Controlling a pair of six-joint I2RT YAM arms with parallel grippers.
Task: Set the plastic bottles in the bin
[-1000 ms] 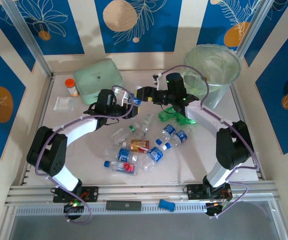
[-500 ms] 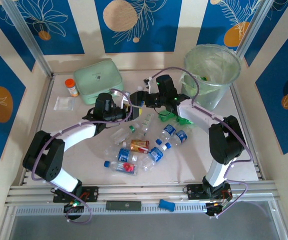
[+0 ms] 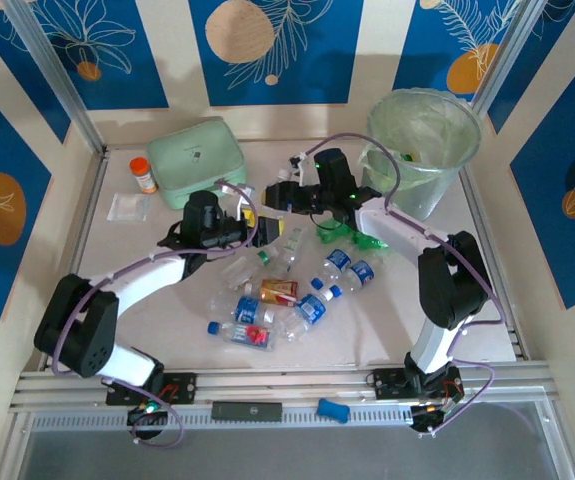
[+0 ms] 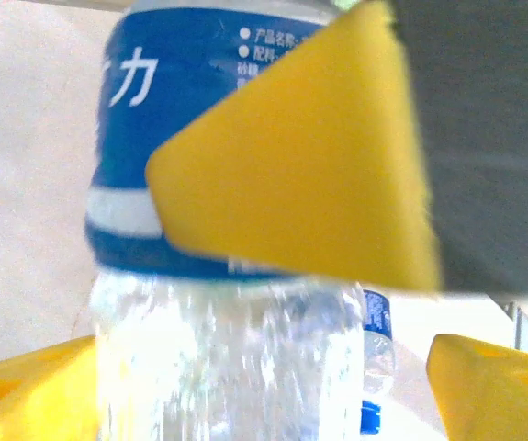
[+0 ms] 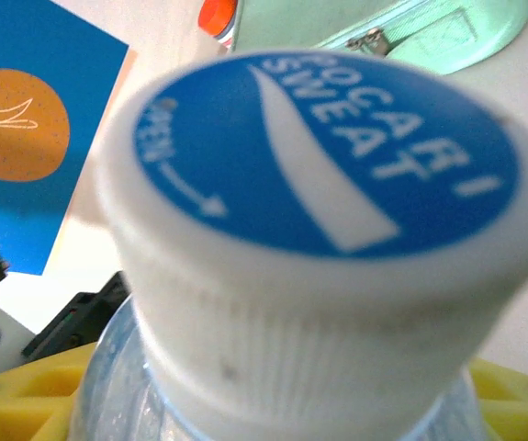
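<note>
A clear plastic bottle (image 3: 261, 208) with a blue label (image 4: 153, 83) and a blue-topped white cap (image 5: 328, 156) hangs above the table between my two grippers. My right gripper (image 3: 278, 195) is shut on it, one yellow finger (image 4: 309, 165) pressed on the label. My left gripper (image 3: 246, 219) stands open around the bottle's clear lower body (image 4: 227, 358), its yellow fingertips (image 4: 493, 386) spread apart. Several more plastic bottles (image 3: 287, 298) lie in a pile on the table below. The bin (image 3: 437, 185) stands at the back right.
Two green bottles (image 3: 355, 234) lie under the right arm. A mint-green zip case (image 3: 202, 158), an orange-capped jar (image 3: 143, 174) and a small clear bag (image 3: 127, 206) sit at the back left. Metal posts frame the table.
The right gripper came in from the right and shut on the bottle. The left gripper, which held it, has opened and drawn back slightly to the left.
</note>
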